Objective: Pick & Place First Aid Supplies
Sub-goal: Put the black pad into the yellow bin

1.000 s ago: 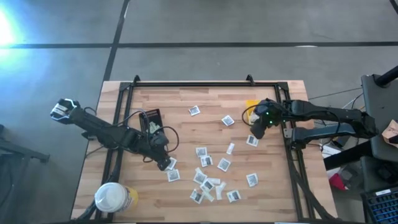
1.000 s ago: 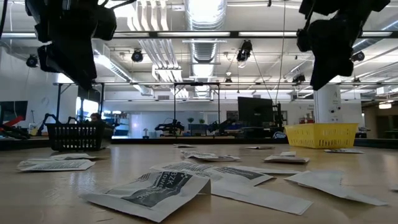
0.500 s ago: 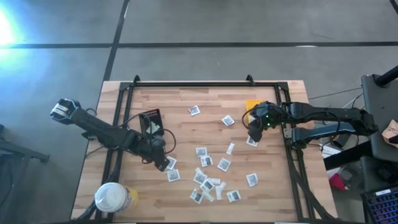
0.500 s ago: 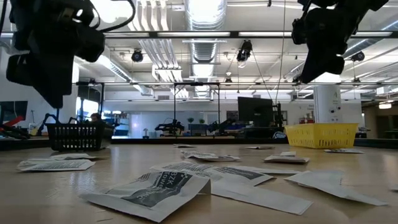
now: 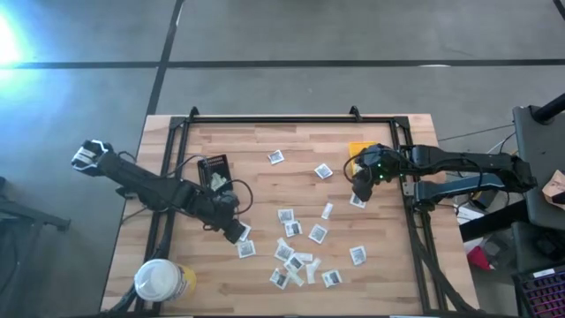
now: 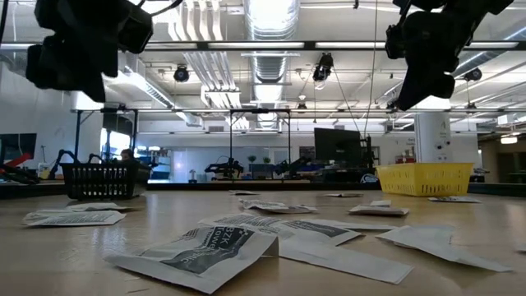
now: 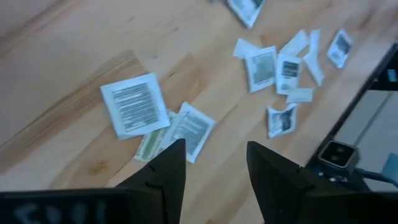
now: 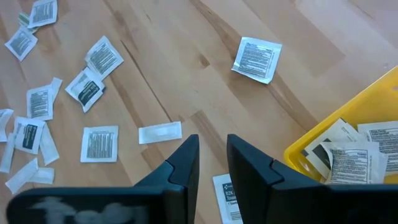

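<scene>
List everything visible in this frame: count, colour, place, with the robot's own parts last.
First aid packets: roughly sixteen loose, white with grey centres, scattered across the middle and near half of the table; a few more lie in the yellow bin.
Pale strips: a few, white-green, among the packets.
Yellow bin: one, at the table's right edge.
Black tray: one, left of centre.
Tub: one, yellow with white lid, near-left corner.
Table: one, light wood.
Left gripper: open, above packets left of centre.
Right gripper: empty, fingers slightly apart, beside the bin.

Only fragments can be read: the packet (image 8: 226,198) just beside the right claw (image 8: 211,163) shows "EZK" and "Towe"; most print on the other packets is too fine to read.
</scene>
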Tool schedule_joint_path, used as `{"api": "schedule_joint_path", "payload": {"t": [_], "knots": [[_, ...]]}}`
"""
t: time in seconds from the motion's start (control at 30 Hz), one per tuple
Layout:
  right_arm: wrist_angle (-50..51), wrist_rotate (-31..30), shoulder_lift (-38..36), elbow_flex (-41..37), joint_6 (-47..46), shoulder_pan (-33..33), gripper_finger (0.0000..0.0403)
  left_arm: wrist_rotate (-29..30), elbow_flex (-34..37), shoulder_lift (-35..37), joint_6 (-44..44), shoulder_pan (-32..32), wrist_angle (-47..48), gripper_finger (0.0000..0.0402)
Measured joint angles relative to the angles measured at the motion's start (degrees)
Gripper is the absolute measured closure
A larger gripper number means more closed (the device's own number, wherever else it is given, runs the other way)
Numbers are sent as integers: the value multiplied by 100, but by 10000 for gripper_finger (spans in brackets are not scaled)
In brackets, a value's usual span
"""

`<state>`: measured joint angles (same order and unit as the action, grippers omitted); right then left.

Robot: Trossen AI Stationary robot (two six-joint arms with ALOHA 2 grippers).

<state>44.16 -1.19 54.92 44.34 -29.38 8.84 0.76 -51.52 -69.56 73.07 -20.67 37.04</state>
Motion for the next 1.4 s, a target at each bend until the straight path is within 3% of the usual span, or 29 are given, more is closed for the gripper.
{"api": "schedule_joint_path", "payload": {"t": [0.4, 0.8, 0.97, 1.13, 1.4], "knots": [[0, 4, 0, 0, 0, 0, 327, -48, -817, 0, -1157, 110, -25, 255], [0, 15, 0, 0, -56, 0, 336, -17, -818, -33, -3219, 384, -1068, 255], [-2, 13, 0, 0, -66, 0, 328, -23, -962, -78, -3407, 475, -1099, 255], [-4, 14, 0, 0, -66, 0, 323, -4, -1629, -468, -3418, 531, -132, 255], [-9, 13, 0, 0, -66, 0, 336, 285, -3082, -1794, -3223, 549, 2385, 255]]}}
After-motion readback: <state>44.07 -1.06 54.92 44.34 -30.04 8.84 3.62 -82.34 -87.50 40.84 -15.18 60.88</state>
